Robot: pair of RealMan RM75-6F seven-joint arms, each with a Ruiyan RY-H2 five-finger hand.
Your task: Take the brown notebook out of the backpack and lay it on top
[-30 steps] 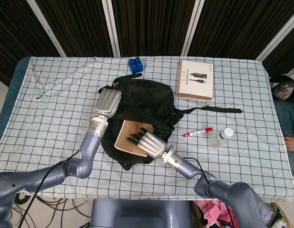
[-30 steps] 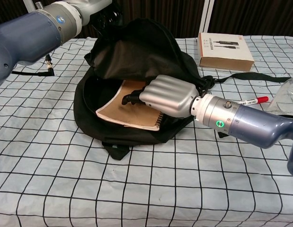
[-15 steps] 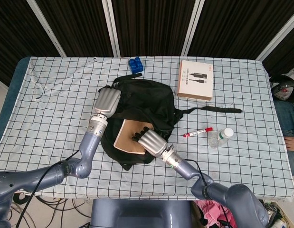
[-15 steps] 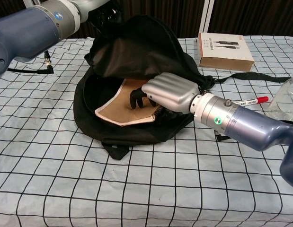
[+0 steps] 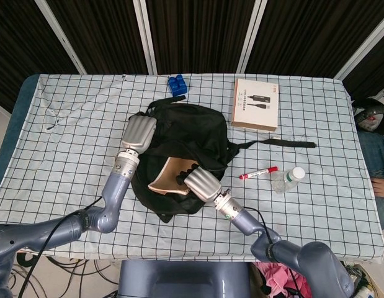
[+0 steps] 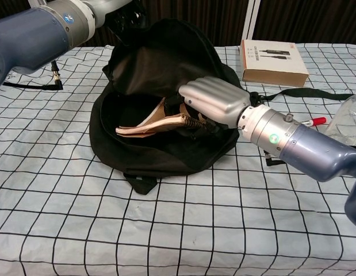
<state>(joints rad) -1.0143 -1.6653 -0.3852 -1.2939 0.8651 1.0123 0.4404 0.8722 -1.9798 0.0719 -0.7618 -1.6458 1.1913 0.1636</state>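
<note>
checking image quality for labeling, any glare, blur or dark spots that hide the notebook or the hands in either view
Head view: even light, sharp; the black backpack shows little inner detail, and the brown notebook is partly hidden by the right hand. Chest view: soft highlights on the right hand, no blown glare; the notebook shows edge-on, and the left arm is cropped at the top.

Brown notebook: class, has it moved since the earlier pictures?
Yes. The brown notebook has tipped up at its spiral edge, lifted by the right robot hand, while the backpack around it stays put.
</note>
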